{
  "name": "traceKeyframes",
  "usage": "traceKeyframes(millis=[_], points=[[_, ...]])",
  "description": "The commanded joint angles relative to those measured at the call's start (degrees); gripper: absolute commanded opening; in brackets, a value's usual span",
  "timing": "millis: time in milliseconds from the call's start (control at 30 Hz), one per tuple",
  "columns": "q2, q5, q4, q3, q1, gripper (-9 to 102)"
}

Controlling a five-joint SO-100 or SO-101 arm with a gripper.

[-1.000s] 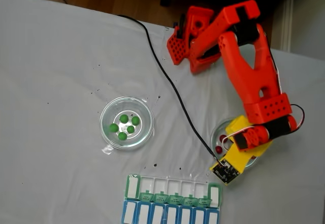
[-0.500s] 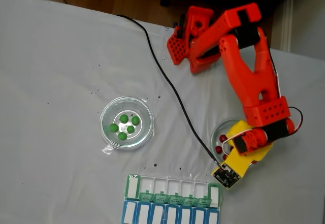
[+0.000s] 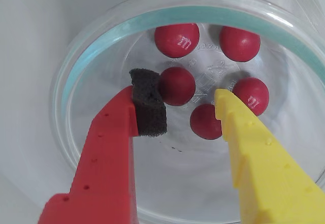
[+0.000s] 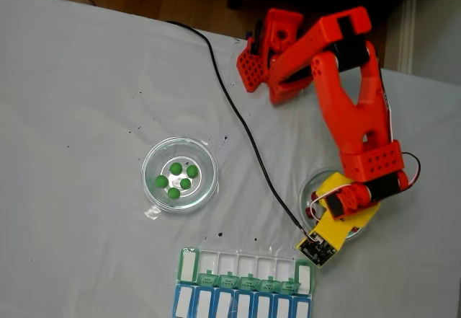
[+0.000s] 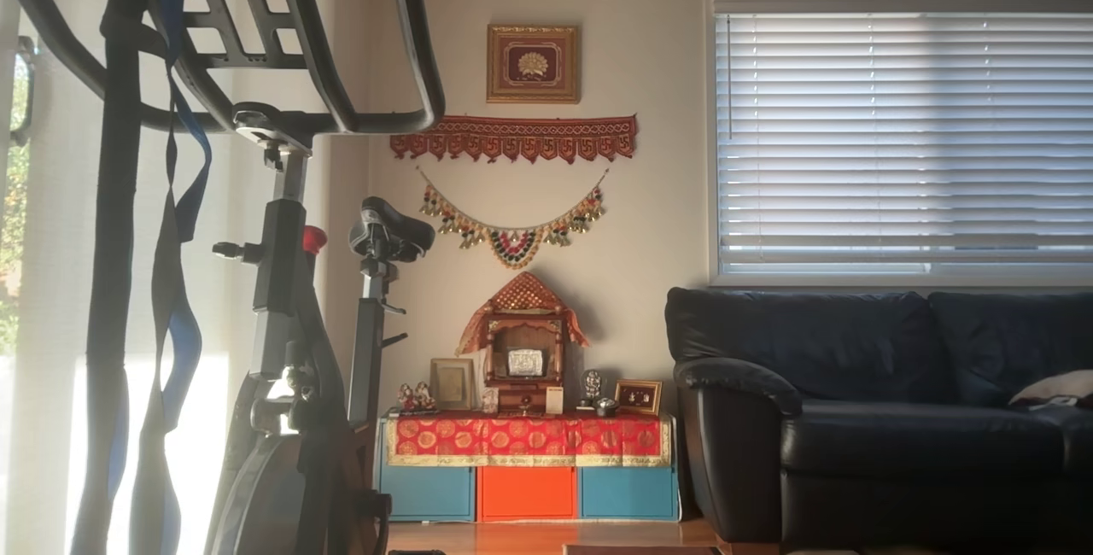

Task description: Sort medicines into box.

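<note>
In the wrist view, several dark red medicines lie in a round clear glass dish (image 3: pixel 91 56). My gripper (image 3: pixel 184 94) is open and low inside it. The black foam pad on the red finger (image 3: pixel 148 107) is right beside one red pill (image 3: pixel 176 86). The yellow finger (image 3: pixel 238 132) stands right of another pill (image 3: pixel 205 121). In the fixed view, the arm's wrist (image 4: pixel 353 199) covers most of that dish (image 4: pixel 311 184). Several green medicines (image 4: pixel 176 177) sit in a second glass dish (image 4: pixel 205 156) to the left. The box (image 4: pixel 245 282) lies at the bottom edge, its green row open over white compartments.
A black cable (image 4: pixel 238 109) runs across the white cloth from the top to the wrist camera board (image 4: pixel 315 248). The arm's orange base (image 4: pixel 270 51) stands at the table's far edge. Bare cloth lies between the two dishes and the box.
The wrist has shifted slightly left over the red pills' dish, hiding more of it in the fixed view. The green pills and the box have not moved.
</note>
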Motion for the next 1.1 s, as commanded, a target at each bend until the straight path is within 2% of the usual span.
traceKeyframes(millis=[0,633,1067], points=[[1.3,-0.3,-1.2,-0.5,-0.6,18],[0.4,0.3,-7.1,2.9,-1.4,16],[-0.7,0.4,-5.9,2.9,-2.4,16]])
